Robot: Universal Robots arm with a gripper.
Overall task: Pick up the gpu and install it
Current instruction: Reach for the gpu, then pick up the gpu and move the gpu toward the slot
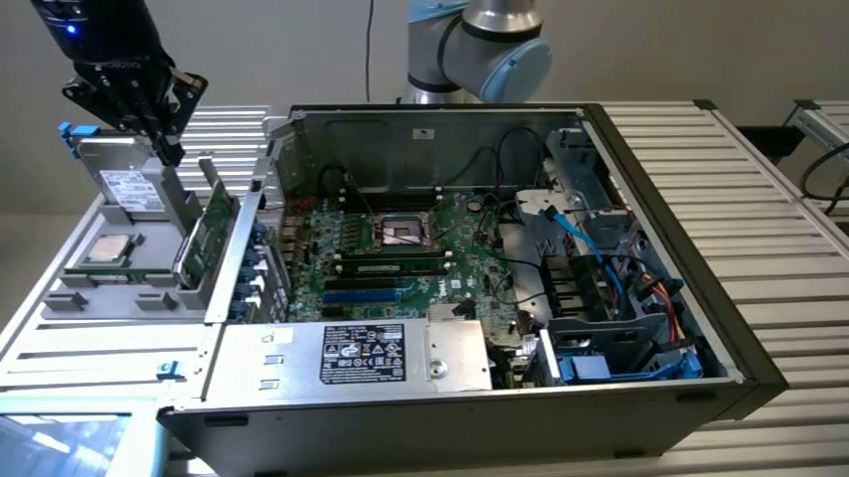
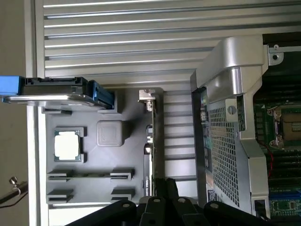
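The slatted metal table (image 1: 776, 189) carried everything. The open computer case (image 1: 438, 124) lay on its side upon it, so that the large motherboard (image 1: 398, 268) faced upward and its slots could be reached from above. Just beside the case, on the exterior view's left, sat a grey holding tray (image 1: 80, 298) whose moulded pockets kept each part in a known pose, which is likely why nothing lay loose.

The hard drive (image 1: 129, 189) stood on edge at the tray's far end. The gpu (image 1: 197, 243) stood on its long edge in the tray's slot nearest the case, with its silver bracket (image 2: 146, 95) at the far end. Upright like that, its thin top edge was offered to a grip from above, and it had not yet been lifted. The processor chip (image 2: 68, 143) lay flat in its square pocket between the drive and the card.

The gripper (image 1: 169, 149) hung above the gpu, pointing down. In the wrist view it (image 2: 164, 184) lined up along the card's edge — an approach for the pick, I judged, not a hold. The claw was pressed together, and it was not in contact with the card.
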